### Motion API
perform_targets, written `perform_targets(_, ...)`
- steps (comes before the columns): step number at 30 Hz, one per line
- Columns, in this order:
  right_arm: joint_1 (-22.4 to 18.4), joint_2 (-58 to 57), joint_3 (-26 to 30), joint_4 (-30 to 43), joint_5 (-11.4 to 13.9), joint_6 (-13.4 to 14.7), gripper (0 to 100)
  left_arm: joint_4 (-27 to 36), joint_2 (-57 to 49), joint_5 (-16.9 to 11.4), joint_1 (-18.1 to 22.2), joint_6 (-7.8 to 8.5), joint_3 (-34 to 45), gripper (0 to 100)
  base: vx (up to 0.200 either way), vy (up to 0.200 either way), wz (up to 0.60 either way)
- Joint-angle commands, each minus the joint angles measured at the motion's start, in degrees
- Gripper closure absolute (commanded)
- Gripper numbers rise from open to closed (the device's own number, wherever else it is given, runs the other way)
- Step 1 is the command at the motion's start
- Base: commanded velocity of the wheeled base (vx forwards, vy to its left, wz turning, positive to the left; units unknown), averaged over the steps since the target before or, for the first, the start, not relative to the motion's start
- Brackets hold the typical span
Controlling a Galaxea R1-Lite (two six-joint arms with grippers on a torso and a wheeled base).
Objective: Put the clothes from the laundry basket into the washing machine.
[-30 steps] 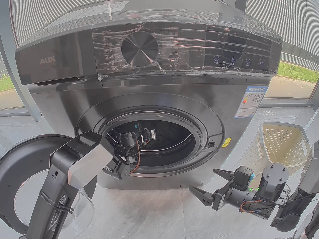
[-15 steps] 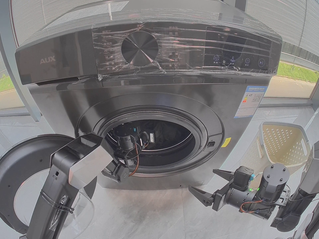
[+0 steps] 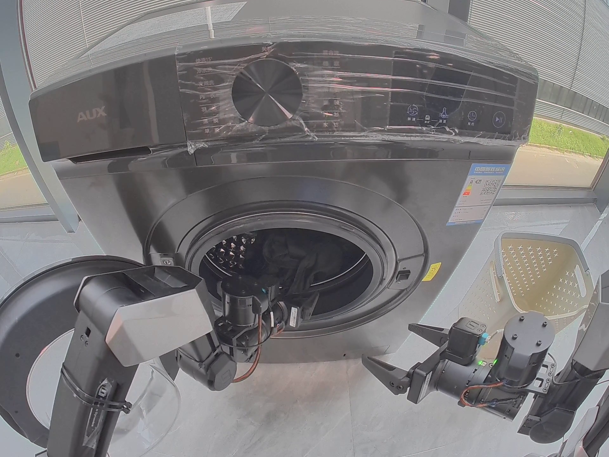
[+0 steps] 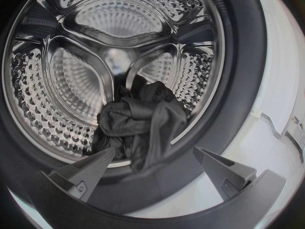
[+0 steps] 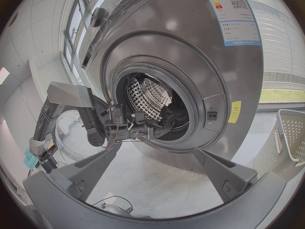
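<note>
The grey washing machine (image 3: 406,223) stands with its round opening uncovered. A crumpled black garment (image 4: 139,124) lies at the front of the steel drum (image 4: 73,80), and from the head view the garment (image 3: 304,258) sits just behind the rim. My left gripper (image 4: 154,152) is open and holds nothing, just outside the opening's lower rim, and it is also seen as the left gripper (image 3: 306,306). My right gripper (image 3: 388,344) hangs open over the floor, to the right of and below the opening. The cream laundry basket (image 3: 539,274) stands at the right with nothing visible inside.
The machine's door (image 3: 38,325) is swung wide to the left, beside my left arm. Grey floor tiles (image 3: 317,407) lie bare in front of the machine. The basket's rim (image 5: 286,134) is close to my right arm.
My left gripper has drawn back out of the drum, down and toward me, leaving the black garment inside. The right arm has stayed put.
</note>
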Motion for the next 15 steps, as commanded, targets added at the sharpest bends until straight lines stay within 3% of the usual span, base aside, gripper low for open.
perform_targets(1,-0.1,-0.7,0.4,0.0,0.0,0.0,0,-0.9,-10.1,-0.1,-4.1,0.35,13.1,0,0.000,0.000,0.00)
perform_targets(12,-0.1,-1.1,1.0,0.0,0.0,0.0,0,-4.4,-15.8,-0.2,-11.9,-0.70,23.8,0,0.000,0.000,0.00)
perform_targets(15,-0.6,-1.6,1.4,0.1,-0.1,-0.2,0,-5.5,-19.1,0.7,-15.8,-2.81,26.0,0,0.000,0.000,0.00)
